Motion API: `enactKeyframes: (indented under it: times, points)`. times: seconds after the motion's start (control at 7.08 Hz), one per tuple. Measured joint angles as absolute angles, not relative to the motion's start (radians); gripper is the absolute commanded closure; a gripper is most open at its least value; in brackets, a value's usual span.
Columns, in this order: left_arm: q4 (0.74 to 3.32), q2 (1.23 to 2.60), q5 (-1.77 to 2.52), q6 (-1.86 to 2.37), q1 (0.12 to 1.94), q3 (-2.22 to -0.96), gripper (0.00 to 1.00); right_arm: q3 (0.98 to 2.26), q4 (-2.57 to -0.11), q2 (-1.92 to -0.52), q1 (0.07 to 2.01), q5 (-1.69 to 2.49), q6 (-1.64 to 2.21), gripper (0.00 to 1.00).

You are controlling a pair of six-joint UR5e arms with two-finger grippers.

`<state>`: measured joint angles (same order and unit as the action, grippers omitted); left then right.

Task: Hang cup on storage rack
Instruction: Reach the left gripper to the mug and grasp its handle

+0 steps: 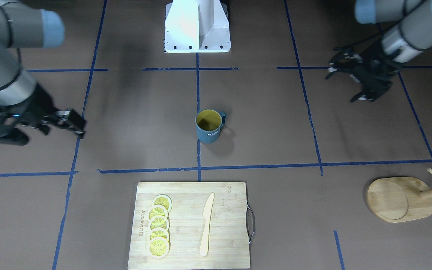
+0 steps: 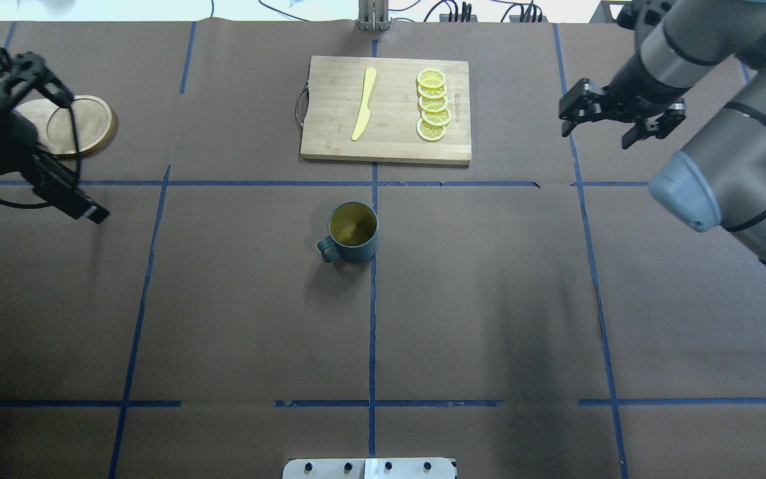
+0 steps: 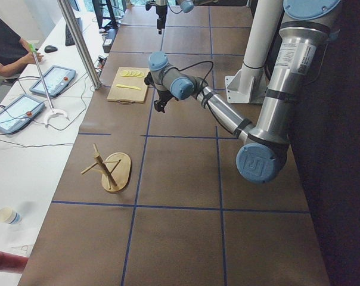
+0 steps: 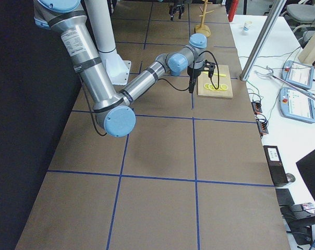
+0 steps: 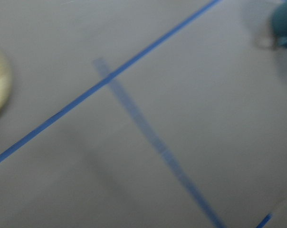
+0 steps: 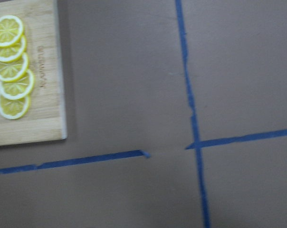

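Cup (image 1: 209, 126) first: in the front-facing view it stands upright at the centre of the frame, yellow inside showing, handle toward the frame's right, well apart from both my grippers. My left gripper (image 1: 345, 84) hangs at the upper right with its jaws spread. My right gripper (image 1: 0, 135) sits at the left edge, and its jaws look parted too. The storage rack (image 1: 399, 200) stands at the lower right, its slanted post running off the frame's edge. Below the cup lies a cutting board (image 1: 231, 232) carrying a row of lemon slices (image 1: 159, 227) and a pale knife (image 1: 206, 225), off to the side of the stretch between cup and rack. Brown paper (image 1: 276, 123) crossed by blue tape (image 1: 261, 165) covers the table, and my white base plate (image 1: 197, 41) is at top centre. In the overhead view the cup is at centre, the rack at the upper left partly behind my left gripper, the board at top centre and my right gripper at the upper right. In the left-end view the rack stands at the lower left; I cannot find the cup there, and a seated person (image 3: 4, 42) is at the upper left. In the right-end view the rack is small at the top. My left wrist camera, blurred, catches a teal patch in the upper right corner and pale wood at the left edge. My right wrist camera shows the board's corner with the slices at the upper left.
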<state>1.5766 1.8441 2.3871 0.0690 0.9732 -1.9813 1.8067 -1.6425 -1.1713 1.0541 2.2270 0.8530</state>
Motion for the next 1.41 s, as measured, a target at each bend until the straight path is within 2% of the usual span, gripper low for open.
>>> enactKeyframes:
  times: [0.28, 0.71, 1.41]
  points:
    - [1.752, 1.911, 2.287, 0.127, 0.862, -1.914, 0.00, 1.752, -1.640, -1.272, 1.204, 2.295, 0.502, 0.00]
    - [2.177, 2.009, 2.166, 0.287, 0.711, -1.657, 0.00, 1.646, -1.639, -1.340, 1.378, 2.346, 0.158, 0.00]
    - [2.321, 2.068, 1.939, 0.417, 0.509, -1.591, 0.01, 1.634, -1.641, -1.357, 1.411, 2.347, 0.123, 0.00]
